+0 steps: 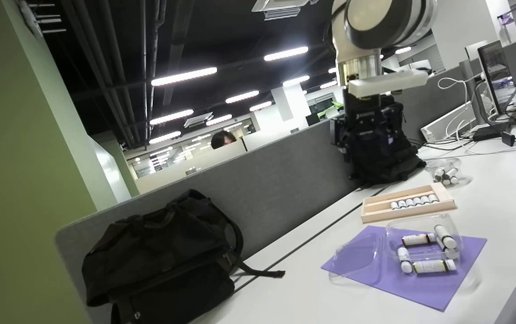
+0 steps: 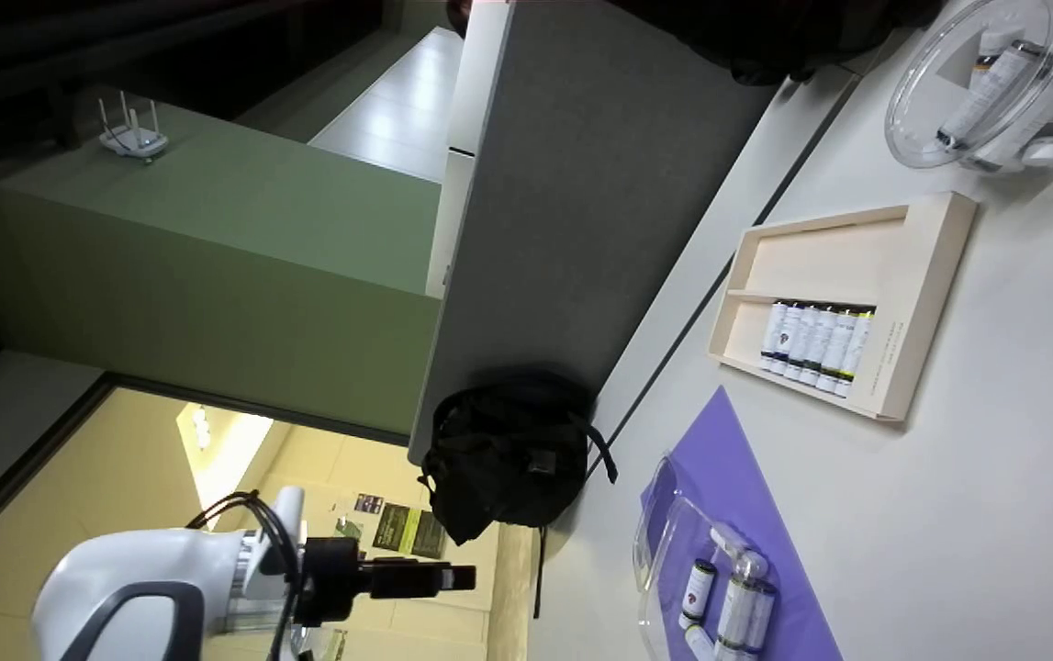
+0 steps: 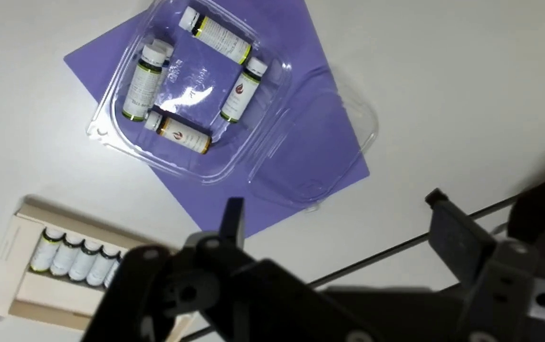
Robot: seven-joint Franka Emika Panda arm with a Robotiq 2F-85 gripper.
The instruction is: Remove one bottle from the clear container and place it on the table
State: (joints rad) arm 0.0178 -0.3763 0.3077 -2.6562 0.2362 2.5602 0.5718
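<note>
The clear container (image 3: pixel 99 130) is a see-through plastic box with its lid folded open beside it, on a purple mat (image 3: pixel 286 23). It shows in both exterior views (image 1: pixel 453 220) (image 2: pixel 653 624). Several small white-capped bottles (image 3: pixel 222 40) lie inside; one (image 3: pixel 141 88) rests partly over another. Bottles also show in both exterior views (image 1: pixel 429 266) (image 2: pixel 698 588). The table (image 3: pixel 443 95) is white-grey. My gripper (image 3: pixel 335 202) is open with nothing between its fingers, high above the table and off to the lid side of the container. It shows in an exterior view (image 2: pixel 462 578).
A pale wooden box (image 1: pixel 370 216) with a row of bottles stands beside the mat. Beyond it is a clear tub (image 1: pixel 444 171) holding more bottles. A grey partition (image 1: pixel 293 175) runs along the table, with a black backpack (image 1: pixel 163 256) and another black bag (image 1: pixel 390 162) against it.
</note>
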